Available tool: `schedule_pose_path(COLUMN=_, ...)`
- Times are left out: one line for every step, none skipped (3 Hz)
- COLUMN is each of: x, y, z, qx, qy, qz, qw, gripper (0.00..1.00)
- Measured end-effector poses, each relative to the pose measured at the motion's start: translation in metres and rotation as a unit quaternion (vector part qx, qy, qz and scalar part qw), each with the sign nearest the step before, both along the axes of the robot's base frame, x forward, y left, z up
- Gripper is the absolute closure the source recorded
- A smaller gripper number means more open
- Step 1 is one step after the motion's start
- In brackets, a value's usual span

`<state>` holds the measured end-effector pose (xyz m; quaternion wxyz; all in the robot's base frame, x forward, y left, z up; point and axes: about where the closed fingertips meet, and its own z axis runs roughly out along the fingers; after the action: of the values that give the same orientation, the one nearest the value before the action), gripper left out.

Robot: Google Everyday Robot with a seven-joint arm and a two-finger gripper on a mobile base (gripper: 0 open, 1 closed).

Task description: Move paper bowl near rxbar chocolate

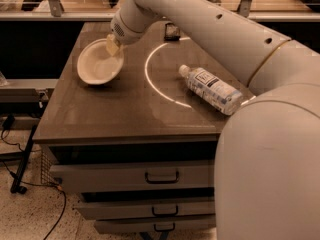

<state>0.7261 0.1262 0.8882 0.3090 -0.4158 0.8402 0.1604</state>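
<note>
Camera view: claw (113, 47) pinches rim of round paper bowl (97, 66)

a: where does the paper bowl (97, 66) sit?
b: on the left part of the table (115, 119), toward the back, tilted with its right rim raised
a: and the gripper (114, 46)?
b: at that right rim, pinching it, with the arm (210, 24) reaching in from the right, above the table
a: the rxbar chocolate (172, 31)?
b: flat at the table's back edge, to the right of the bowl and behind it, apart from it
a: anything else?
b: a water bottle (212, 89) lies on its side right of centre, nearer the front than the bar, and drawers (125, 176) stack under the tabletop
</note>
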Motion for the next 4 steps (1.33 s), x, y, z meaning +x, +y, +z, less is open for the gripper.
schedule_pose_path(x=0.002, y=-0.002, z=0.002, qx=0.005, qy=-0.002, qz=-0.004, qw=1.0, gripper=1.0)
schedule_pose_path(x=0.024, y=-0.042, z=0.034, qx=0.05, qy=-0.026, qz=-0.064, qw=0.9963, gripper=1.0)
schedule_pose_path(x=0.055, y=-0.118, z=0.096, qx=0.128, qy=-0.081, qz=-0.168, qw=0.974, gripper=1.0)
schedule_pose_path(x=0.07, y=-0.157, z=0.124, qx=0.16, qy=-0.113, qz=-0.221, qw=0.9554, gripper=1.0)
